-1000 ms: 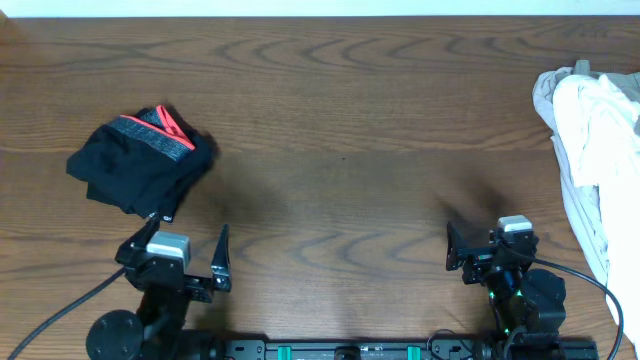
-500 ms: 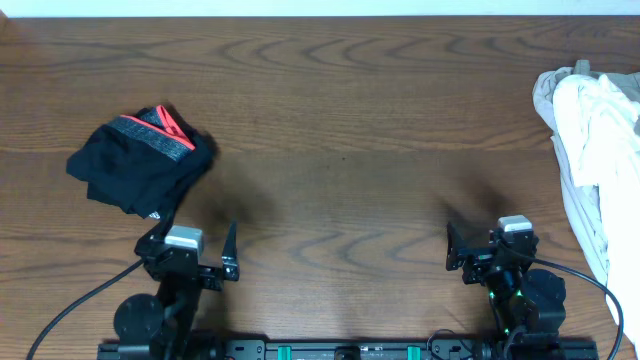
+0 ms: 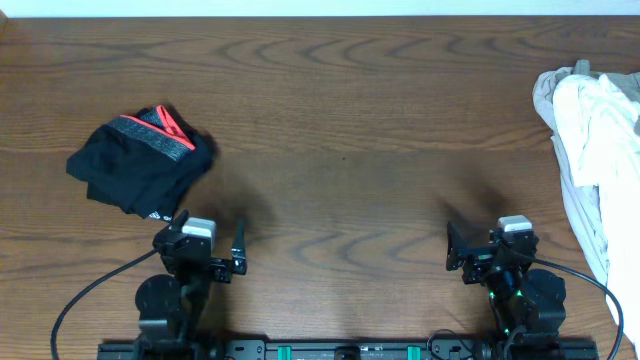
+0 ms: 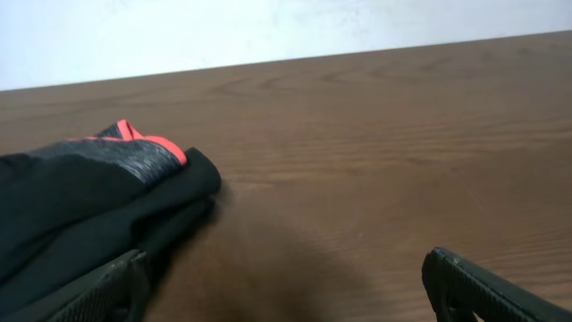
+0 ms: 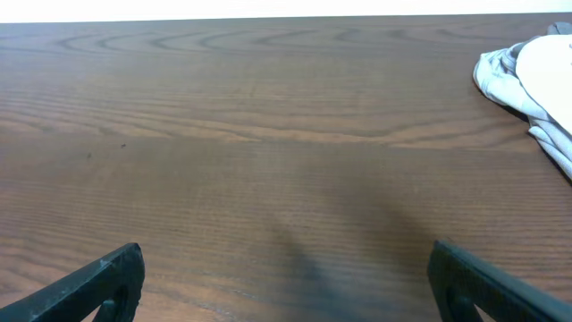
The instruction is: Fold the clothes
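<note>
My left end effector (image 3: 207,238) hangs spread just beside the bundled black pants (image 3: 140,165) on the table (image 3: 350,120). My right end effector (image 3: 490,250) is spread too, well apart from them.

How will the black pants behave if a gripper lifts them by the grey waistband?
Probably floppy: the black pants lie in a soft, bunched heap, so the layers would likely unfold and hang. They look thin, so likely light. A push would probably crumple them.
</note>
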`<state>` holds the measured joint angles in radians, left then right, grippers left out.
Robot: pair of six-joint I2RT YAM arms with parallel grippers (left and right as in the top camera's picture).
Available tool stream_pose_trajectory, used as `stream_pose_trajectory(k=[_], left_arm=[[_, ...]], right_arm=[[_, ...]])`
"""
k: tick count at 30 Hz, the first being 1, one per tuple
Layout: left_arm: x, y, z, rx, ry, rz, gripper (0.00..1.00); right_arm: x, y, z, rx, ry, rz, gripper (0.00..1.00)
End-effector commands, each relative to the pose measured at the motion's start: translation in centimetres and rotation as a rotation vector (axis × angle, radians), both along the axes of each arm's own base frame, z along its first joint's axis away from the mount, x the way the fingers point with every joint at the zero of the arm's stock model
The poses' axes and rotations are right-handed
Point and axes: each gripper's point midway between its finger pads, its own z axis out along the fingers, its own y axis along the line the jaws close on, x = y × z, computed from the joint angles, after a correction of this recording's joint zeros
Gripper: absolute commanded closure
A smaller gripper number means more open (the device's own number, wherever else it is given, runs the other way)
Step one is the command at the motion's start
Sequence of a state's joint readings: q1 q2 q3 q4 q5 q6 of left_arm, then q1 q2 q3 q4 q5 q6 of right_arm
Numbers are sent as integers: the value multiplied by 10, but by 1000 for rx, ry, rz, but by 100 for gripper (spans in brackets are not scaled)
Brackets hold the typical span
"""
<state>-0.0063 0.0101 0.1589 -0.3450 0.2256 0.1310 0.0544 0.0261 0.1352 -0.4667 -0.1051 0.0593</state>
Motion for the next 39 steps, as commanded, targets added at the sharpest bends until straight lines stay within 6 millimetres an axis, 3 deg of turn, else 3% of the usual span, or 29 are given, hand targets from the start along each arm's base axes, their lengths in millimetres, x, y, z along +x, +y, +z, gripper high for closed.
stream_pose_trajectory(k=[1, 39], left_arm=[[4, 3, -12, 4, -1, 13, 2], [8, 3, -14, 7, -19, 12, 2]], right_arm=[[0, -1, -1, 2, 1, -4, 1], [0, -1, -1, 2, 1, -4, 1]])
